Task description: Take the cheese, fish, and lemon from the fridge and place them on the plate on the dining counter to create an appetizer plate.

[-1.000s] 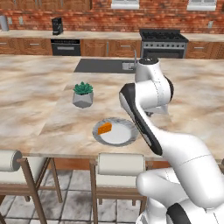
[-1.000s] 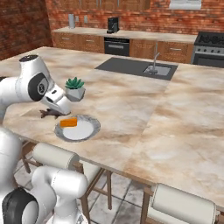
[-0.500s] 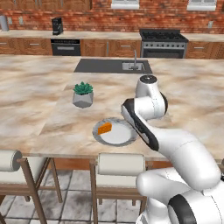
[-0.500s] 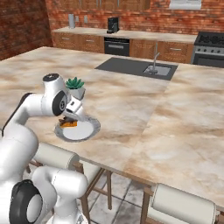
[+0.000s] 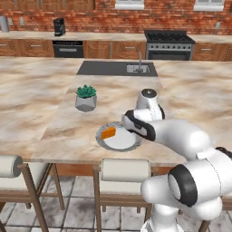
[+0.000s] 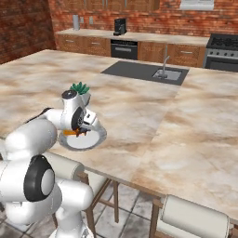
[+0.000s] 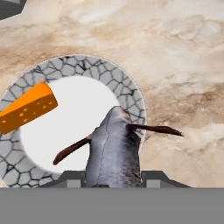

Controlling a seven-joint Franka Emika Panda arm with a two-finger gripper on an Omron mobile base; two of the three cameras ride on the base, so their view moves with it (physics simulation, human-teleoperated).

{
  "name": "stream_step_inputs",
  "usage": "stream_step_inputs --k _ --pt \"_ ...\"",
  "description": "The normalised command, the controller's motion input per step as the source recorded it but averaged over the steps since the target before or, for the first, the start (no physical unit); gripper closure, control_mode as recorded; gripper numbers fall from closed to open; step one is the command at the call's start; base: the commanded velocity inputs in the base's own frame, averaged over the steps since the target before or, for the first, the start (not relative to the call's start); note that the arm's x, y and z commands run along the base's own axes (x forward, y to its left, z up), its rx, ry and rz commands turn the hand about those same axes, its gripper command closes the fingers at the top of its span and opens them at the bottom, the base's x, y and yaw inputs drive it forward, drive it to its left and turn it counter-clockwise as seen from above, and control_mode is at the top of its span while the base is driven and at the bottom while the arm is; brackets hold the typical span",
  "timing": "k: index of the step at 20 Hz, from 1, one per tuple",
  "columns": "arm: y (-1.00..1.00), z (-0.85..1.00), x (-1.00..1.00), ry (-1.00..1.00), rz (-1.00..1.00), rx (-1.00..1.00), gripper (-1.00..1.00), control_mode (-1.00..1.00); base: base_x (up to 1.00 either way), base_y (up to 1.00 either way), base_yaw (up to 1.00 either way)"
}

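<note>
While my pincer (image 7: 114, 177) hangs low over the plate (image 7: 131, 89), it pinches the fish (image 7: 114, 146), a slate-grey, crackle-skinned body with thin dark-brown fins jutting to either side. Its tail end is cut off at the bottom of the hand view, and my fingertips are largely hidden behind it.

On the plate's smooth white centre lies the cheese (image 7: 27, 107), an orange wedge pitted with small holes, its narrow end lapping onto the raised rim, which is patterned like cracked grey stone. From the left base view the cheese (image 5: 108, 132) sits on the plate's (image 5: 118, 141) left side, while my arm covers the plate's right edge. From the right base view my wrist hides most of the cheese and the fish is hard to make out.

Beige marbled stone forms the tabletop (image 5: 41, 95). A small grey pot with a spiky green plant (image 5: 86, 98) stands near the plate, apart from it. Beyond lies the dark inset sink (image 5: 117, 68).
</note>
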Motion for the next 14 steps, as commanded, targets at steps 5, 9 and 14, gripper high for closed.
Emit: stream_step_inputs --k 5,9,14 --pt "0.01 -0.34 0.94 0.00 0.03 0.00 1.00 -1.00 0.00 0.00 0.00" --pt "0.07 -0.39 0.73 0.00 0.03 0.00 1.00 -1.00 0.00 0.00 0.00" --pt "0.26 -0.40 0.25 0.00 0.01 0.00 1.00 -1.00 0.00 0.00 0.00"
